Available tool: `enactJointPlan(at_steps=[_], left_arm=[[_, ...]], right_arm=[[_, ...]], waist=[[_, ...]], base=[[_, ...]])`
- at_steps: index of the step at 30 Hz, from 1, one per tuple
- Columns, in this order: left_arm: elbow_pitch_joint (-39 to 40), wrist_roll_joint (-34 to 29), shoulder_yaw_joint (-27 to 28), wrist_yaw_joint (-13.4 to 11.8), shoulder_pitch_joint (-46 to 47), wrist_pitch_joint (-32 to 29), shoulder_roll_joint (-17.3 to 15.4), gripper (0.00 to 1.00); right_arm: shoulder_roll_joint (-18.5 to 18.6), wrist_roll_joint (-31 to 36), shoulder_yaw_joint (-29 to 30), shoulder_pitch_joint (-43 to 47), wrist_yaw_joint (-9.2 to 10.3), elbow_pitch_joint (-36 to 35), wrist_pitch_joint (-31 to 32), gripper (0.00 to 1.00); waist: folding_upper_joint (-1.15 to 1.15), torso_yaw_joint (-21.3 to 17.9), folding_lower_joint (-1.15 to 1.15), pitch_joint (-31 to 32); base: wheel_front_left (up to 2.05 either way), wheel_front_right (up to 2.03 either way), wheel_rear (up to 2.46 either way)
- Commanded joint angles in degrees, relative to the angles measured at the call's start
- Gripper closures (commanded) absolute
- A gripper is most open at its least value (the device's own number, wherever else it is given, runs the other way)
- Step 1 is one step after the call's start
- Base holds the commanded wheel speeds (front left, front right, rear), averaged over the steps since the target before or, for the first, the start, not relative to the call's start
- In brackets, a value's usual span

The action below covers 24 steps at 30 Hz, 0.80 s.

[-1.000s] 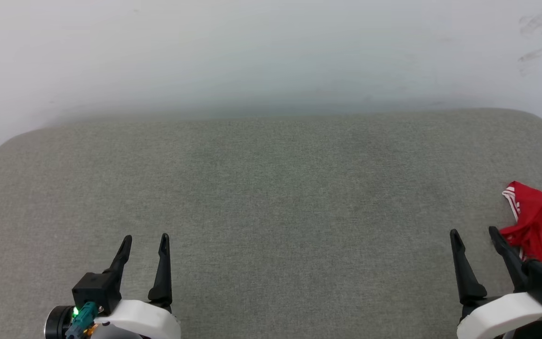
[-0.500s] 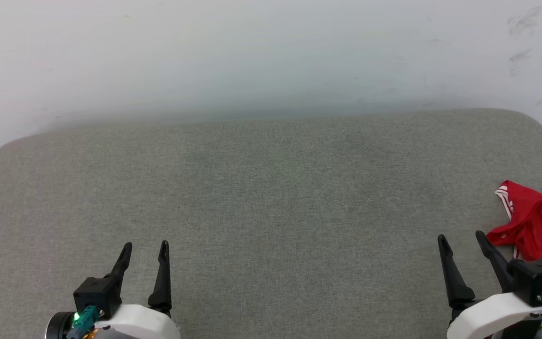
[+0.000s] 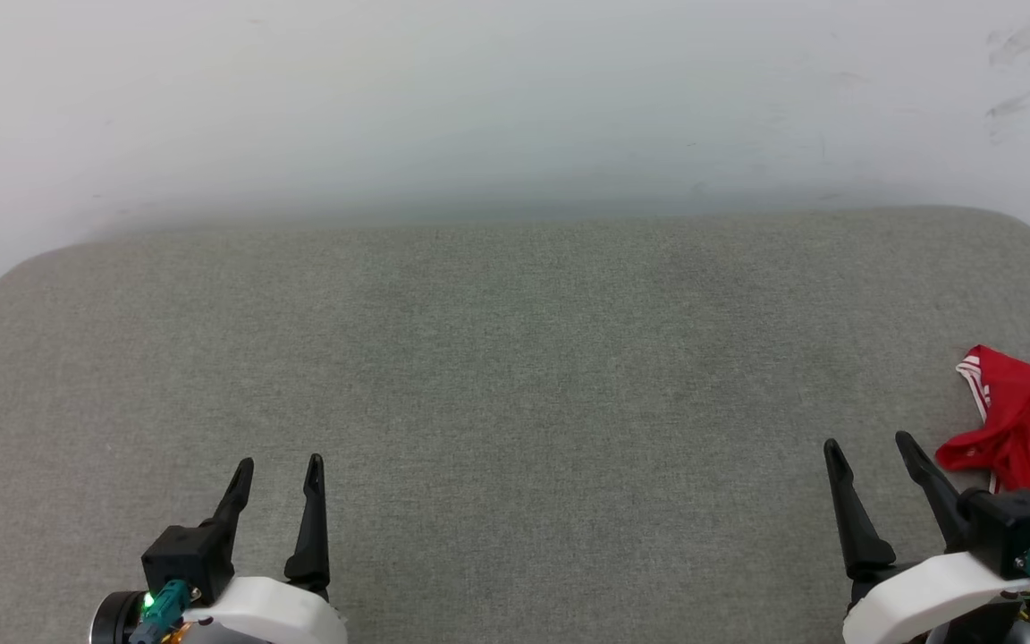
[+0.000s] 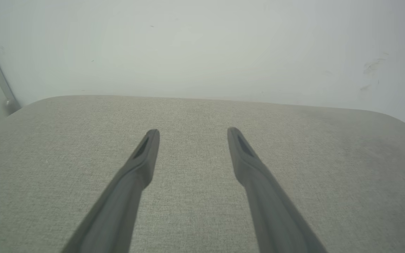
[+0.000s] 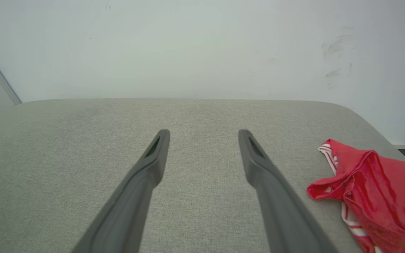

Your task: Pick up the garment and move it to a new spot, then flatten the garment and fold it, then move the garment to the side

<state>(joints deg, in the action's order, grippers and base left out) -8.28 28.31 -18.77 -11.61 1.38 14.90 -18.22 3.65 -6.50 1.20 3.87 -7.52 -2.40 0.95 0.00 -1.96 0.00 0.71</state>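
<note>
Garment (image 3: 1029,429): it is lying crumpled at about 4 o'clock on the grey cushion (image 3: 515,376), near the right edge, partly going out of the head view.
Left claw (image 3: 278,465): it is standing released, with nothing between the fingers, at about 7 o'clock, well apart from the garment.
Right claw (image 3: 868,445): it is also standing released and empty, at about 5 o'clock, just beside the garment but not touching it.
Handling: the cloth is looking thin, soft and light, so it is probably going to sag and stretch when lifted, and it is not fragile.
Where to hold: the raised red fold (image 5: 332,189) nearest to the right claw is looking like the easiest pinch; the striped trim (image 5: 327,151) is seeming firmer.
Risk: pinching too many layers is probably going to keep it bunched.
</note>
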Motion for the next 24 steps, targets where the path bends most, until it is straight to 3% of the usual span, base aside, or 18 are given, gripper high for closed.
enactJointPlan(at_steps=[1,2,5,24], left_arm=[[0.3,-0.4,0.0,-0.3,-0.4,0.4,0.1,0.00],[0.2,-0.2,0.0,-0.1,0.0,0.0,0.0,1.00],[-1.1,-0.1,-0.3,0.0,-0.4,-0.2,0.7,1.00],[-2.2,15.3,5.3,4.5,0.9,-4.8,3.8,1.00]], right_arm=[[0.2,-0.1,-0.1,-0.6,0.07,-0.2,-0.4,0.00],[0.0,0.0,0.0,0.0,0.00,0.0,-0.2,1.00],[-0.1,-0.1,-0.1,0.8,-0.01,1.3,-0.1,1.00],[-0.3,-20.3,1.2,-1.9,0.00,4.8,1.3,1.00]], waist=[[0.00,0.1,0.00,0.0],[0.00,0.1,0.00,-0.1],[0.00,0.1,0.00,-0.1],[0.00,0.4,0.00,-0.2]], base=[[0.00,0.00,0.00],[0.00,0.00,0.00],[0.00,0.00,0.00],[0.00,0.00,0.00]])
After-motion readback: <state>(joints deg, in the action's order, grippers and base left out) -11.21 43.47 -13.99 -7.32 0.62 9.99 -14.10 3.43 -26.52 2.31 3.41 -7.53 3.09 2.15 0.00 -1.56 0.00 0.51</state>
